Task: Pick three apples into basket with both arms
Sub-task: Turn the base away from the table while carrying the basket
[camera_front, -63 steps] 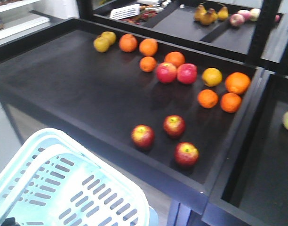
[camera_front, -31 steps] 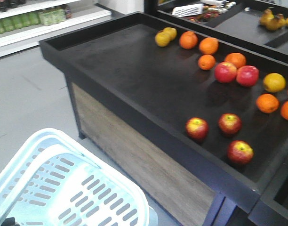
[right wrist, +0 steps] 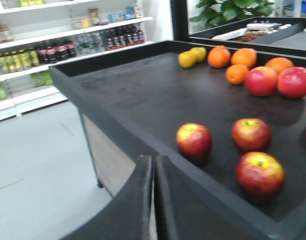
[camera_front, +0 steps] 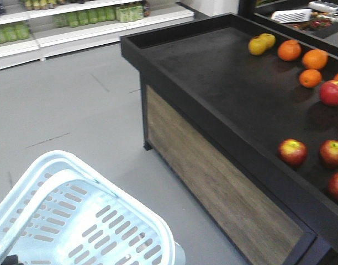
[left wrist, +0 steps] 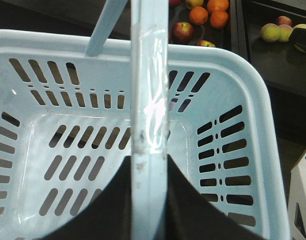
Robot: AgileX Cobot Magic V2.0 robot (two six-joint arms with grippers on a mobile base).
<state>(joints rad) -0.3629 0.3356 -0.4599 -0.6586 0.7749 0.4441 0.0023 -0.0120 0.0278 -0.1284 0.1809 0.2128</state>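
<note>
left tool [left wrist: 149, 167] pinches the basket [left wrist: 228, 52] by its handle [left wrist: 149, 75] to carry it; right tool's [right wrist: 153, 161] pressed together, empty, facing the apples [right wrist: 194, 141].

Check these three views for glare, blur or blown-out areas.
Front view: the basket is washed out near white, the rest fairly sharp. Left wrist view: a bright glare streak runs down the basket handle. Right wrist view: soft throughout, apples blurred at the edges, right gripper a dark shape.
</note>
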